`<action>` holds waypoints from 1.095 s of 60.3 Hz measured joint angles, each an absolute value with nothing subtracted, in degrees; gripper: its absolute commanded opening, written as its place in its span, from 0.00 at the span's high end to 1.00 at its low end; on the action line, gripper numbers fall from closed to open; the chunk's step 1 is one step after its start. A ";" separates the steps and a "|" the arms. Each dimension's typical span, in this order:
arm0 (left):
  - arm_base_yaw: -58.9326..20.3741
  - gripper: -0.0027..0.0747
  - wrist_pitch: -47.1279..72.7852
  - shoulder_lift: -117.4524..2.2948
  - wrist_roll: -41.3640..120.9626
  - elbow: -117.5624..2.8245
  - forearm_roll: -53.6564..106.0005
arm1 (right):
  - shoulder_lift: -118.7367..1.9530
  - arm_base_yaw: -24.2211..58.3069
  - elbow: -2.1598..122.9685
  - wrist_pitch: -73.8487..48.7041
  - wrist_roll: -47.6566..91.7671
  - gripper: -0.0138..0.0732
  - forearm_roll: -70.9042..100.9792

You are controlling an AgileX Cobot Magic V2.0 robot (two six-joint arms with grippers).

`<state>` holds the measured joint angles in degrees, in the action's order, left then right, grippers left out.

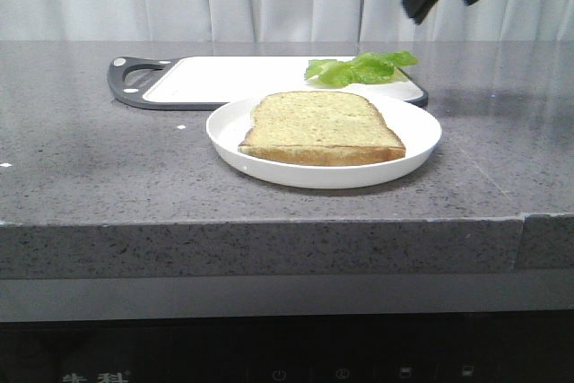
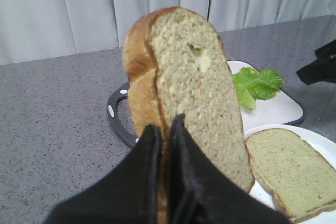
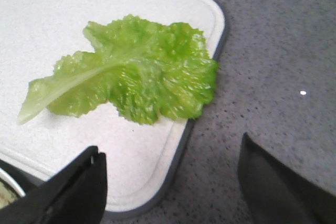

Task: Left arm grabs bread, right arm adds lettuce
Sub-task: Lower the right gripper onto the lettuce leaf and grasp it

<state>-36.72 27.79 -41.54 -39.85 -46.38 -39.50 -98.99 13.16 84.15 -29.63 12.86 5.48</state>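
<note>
The left arm's wide black gripper (image 2: 164,145) has its two tapered fingers pressed onto the lower edge of a thick square slice of toast-coloured bread (image 2: 186,93), holding it upright in the air above the grey speckled stone counter (image 1: 81,159). The slice's pale speckled face and golden-brown crust show clearly, with a small hollow near the top of the face.

A thinner slice of like bread (image 1: 320,127) lies flat on a round white plate (image 1: 413,154) near the counter's front edge. Behind the plate a white cutting board with a dark grey rim and handle (image 1: 224,78) lies towards the counter's back edge. The ruffled bright green lettuce leaf (image 3: 131,80) rests flat on the board's right end, close to its rounded corner.

The right arm's narrow black gripper (image 3: 173,179) hangs above that corner with its fingers spread wide apart, gripping nothing and clear of the leaf.
</note>
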 measured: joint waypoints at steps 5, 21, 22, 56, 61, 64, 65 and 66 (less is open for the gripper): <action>-36.72 0.99 27.79 -41.54 -39.93 -46.38 -39.50 | -103.64 13.32 90.12 -33.43 14.36 0.23 5.86; -36.72 0.99 28.58 -41.54 -39.93 -46.38 -39.50 | -115.21 13.32 104.74 -40.84 17.91 0.40 9.78; -36.72 0.99 28.58 -41.54 -39.93 -46.38 -39.50 | -115.72 13.32 105.32 -41.07 17.91 0.40 9.86; -36.72 0.99 28.68 -41.54 -39.98 -46.38 -39.50 | -122.07 13.32 109.76 -42.97 18.43 0.74 10.47; -36.72 0.99 28.68 -41.54 -39.98 -46.38 -39.50 | -121.96 13.32 109.76 -42.97 18.43 0.79 10.56; -36.72 0.99 28.68 -41.54 -39.98 -46.38 -39.50 | -121.81 13.32 109.76 -42.97 18.43 0.79 10.56; -36.72 0.99 28.68 -41.54 -39.98 -46.38 -39.50 | -121.70 13.32 109.76 -42.97 18.43 0.79 10.56; -36.72 0.99 28.68 -41.54 -39.98 -46.38 -39.50 | -121.53 13.32 109.76 -42.97 18.43 0.79 10.56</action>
<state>-36.72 28.68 -41.54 -39.98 -46.38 -39.50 -121.53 13.32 109.76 -42.97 18.43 10.56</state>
